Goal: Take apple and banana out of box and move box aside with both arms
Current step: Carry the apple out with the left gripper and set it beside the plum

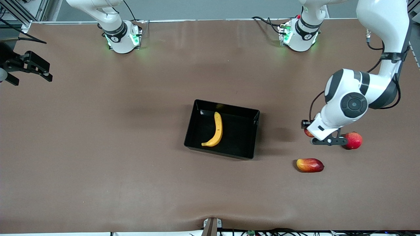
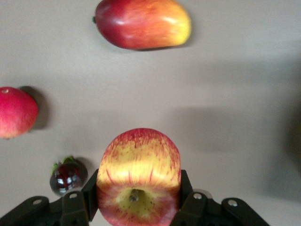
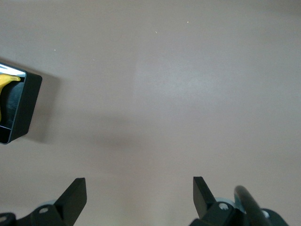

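The black tray (image 1: 252, 115) sits mid-table with the yellow banana (image 1: 215, 130) lying in it. My left gripper (image 1: 311, 131) is low over the table toward the left arm's end, shut on the red apple with yellow blotches (image 1: 308, 133). In the left wrist view the apple (image 2: 138, 165) fills the gap between the fingers (image 2: 89, 195) of that gripper (image 2: 138, 190). My right gripper (image 1: 32, 77) waits open and empty at the right arm's end of the table. In the right wrist view the right gripper (image 3: 139, 193) is over bare table, with the tray's corner (image 3: 27, 106) and the banana's tip (image 3: 7, 80) at the edge.
An oblong red-yellow mango-like fruit (image 1: 310, 165) lies nearer the front camera than the left gripper and shows in the left wrist view (image 2: 143, 23). A plain red round fruit (image 1: 353, 140) lies beside the gripper (image 2: 16, 112). A small dark glossy fruit with green leaves (image 2: 68, 176) sits by the apple.
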You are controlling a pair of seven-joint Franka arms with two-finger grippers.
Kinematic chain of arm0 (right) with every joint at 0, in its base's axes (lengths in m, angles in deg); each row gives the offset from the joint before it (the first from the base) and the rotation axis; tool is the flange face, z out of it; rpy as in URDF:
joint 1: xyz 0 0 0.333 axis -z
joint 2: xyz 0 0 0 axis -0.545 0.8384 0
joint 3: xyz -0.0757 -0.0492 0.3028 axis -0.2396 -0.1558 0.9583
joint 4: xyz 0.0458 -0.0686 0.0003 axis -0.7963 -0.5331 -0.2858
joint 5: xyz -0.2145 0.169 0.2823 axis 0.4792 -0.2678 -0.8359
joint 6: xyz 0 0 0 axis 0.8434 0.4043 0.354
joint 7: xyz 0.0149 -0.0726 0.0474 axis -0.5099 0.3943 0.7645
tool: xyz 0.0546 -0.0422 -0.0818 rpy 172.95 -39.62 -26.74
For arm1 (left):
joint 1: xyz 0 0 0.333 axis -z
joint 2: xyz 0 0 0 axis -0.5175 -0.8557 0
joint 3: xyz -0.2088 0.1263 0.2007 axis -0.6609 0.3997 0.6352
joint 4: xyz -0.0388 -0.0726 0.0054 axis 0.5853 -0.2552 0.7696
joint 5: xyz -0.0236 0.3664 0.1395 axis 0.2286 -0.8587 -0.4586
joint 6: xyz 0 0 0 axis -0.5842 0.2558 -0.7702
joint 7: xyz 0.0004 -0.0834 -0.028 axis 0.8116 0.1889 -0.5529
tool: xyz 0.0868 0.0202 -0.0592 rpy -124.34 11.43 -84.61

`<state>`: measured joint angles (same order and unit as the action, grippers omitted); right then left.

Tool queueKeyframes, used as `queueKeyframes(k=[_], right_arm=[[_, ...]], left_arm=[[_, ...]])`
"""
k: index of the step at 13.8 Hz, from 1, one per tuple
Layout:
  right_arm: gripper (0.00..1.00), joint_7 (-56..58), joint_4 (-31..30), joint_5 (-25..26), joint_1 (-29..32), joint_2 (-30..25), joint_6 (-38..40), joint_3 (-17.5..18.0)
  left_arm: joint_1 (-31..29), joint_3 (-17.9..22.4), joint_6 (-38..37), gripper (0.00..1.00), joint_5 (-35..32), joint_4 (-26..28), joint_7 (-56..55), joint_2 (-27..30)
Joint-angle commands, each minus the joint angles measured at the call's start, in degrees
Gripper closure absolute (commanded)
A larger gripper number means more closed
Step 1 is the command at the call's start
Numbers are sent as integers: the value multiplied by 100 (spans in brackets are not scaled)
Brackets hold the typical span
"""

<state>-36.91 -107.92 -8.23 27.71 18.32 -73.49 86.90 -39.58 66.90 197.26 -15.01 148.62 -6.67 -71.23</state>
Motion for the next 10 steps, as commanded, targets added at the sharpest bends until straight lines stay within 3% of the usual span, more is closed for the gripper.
queueKeyframes(k=[1, 3, 4, 5, 6, 7, 10], right_arm=[[0, 0, 64, 94, -22, -13, -25, 7], [0, -9, 125, 77, -40, -13, -52, 16], [0, -9, 134, 77, -48, -13, -61, 16], [0, -9, 126, 59, -48, -5, -78, 16], [0, -9, 126, 59, -48, -5, -87, 7], [0, -9, 126, 59, -57, -5, -87, 7], [0, -9, 126, 50, -75, 4, -87, 7]], left_arm=[[-300, -56, 1049, 100, -343, 684, 128, -165], [-512, -65, 1165, 100, -537, 641, 277, -464], [-521, -65, 1192, 89, -538, 614, 278, -622], [-530, -56, 1236, 62, -555, 579, 286, -719], [-530, -56, 1245, 13, -546, 536, 304, -729], [-539, -56, 1236, 0, -555, 509, 321, -703], [-478, -91, 1158, 0, -485, 395, 287, -405]])
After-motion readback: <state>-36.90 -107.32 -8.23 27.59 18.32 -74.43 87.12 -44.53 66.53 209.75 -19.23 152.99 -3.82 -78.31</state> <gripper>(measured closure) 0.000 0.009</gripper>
